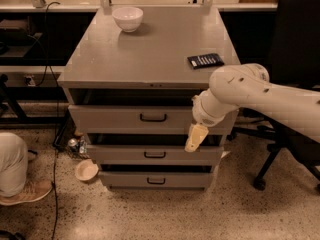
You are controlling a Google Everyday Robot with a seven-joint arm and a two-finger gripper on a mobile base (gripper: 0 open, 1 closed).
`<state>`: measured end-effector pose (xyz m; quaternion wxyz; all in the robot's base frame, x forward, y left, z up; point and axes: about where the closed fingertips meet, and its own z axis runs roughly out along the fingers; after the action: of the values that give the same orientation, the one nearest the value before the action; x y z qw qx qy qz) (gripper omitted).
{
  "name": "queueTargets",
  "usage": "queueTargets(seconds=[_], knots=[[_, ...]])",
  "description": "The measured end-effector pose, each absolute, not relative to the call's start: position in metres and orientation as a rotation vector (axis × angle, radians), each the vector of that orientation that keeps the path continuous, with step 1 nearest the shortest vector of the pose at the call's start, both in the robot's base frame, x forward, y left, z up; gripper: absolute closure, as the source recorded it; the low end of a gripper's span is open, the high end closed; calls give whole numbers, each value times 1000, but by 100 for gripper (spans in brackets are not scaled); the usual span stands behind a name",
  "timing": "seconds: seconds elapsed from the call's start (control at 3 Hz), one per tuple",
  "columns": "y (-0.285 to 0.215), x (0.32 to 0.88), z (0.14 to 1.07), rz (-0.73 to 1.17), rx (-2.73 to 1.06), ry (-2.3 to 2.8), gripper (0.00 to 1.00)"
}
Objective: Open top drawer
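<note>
Shows the top drawer under the worktop, about flush, its loop handle ungripped. Puts the claw at the drawer's right end, away from that handle — cannot tell whether apart or together. Leaves grasp and pull undone, seemingly.

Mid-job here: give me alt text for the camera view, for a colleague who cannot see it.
The end effector hangs at the right end of the top drawer, well right of its dark handle and not on it. A dark gap shows above the drawer front; a white bowl and a flat black device sit on the cabinet top.
</note>
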<state>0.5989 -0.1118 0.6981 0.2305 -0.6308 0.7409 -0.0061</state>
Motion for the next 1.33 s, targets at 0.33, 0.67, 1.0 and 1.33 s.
queueTargets(seconds=[0.33, 0.67, 1.0, 1.33], knots=[[-110, 618, 691, -57, -1737, 2038, 0], [-100, 638, 675, -34, -1774, 2033, 0], [-94, 645, 662, 9, -1793, 2038, 0], [-90, 639, 648, 68, -1796, 2051, 16]])
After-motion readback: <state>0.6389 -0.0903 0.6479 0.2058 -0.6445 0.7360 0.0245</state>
